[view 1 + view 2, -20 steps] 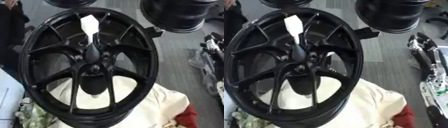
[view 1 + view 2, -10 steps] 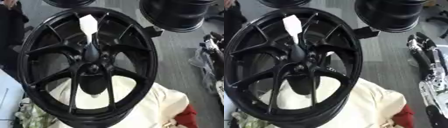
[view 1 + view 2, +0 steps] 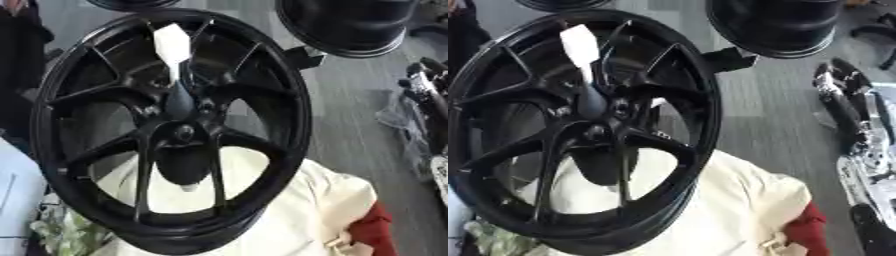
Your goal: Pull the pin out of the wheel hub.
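**Pin sits in the hub, no hand on it**

A large black multi-spoke alloy wheel [image 3: 175,135] fills most of both eye views, standing tilted with its face toward the camera. Its lower rim rests against a cream-coloured cloth [image 3: 297,210], with a patch of red fabric [image 3: 376,227] showing at the lower right. From the wheel's centre hub [image 3: 184,132] a dark, tapered pin [image 3: 179,100] sticks out and up toward the camera, ending in a white, block-like tip [image 3: 172,42]. The pin looks fully seated, its base right at the hub.

Compared with the views half a second and a second back, nothing has changed: the wheel, the pin and its white tip keep the same pose and place. That suggests the pull has not begun.

The robot's left hand cannot be made out in either view; the right hand's fingers are open. A silver-and-black mechanism [image 3: 868,145] shows at the right edge of the right eye view; it is the robot's right hand, and it is well apart from the pin.

A second black wheel [image 3: 350,25] is beyond, held up above the grey floor [image 3: 350,115].

The next move, as I judge it, is to bring a hand to the pin's shaft and draw it out along its own axis.
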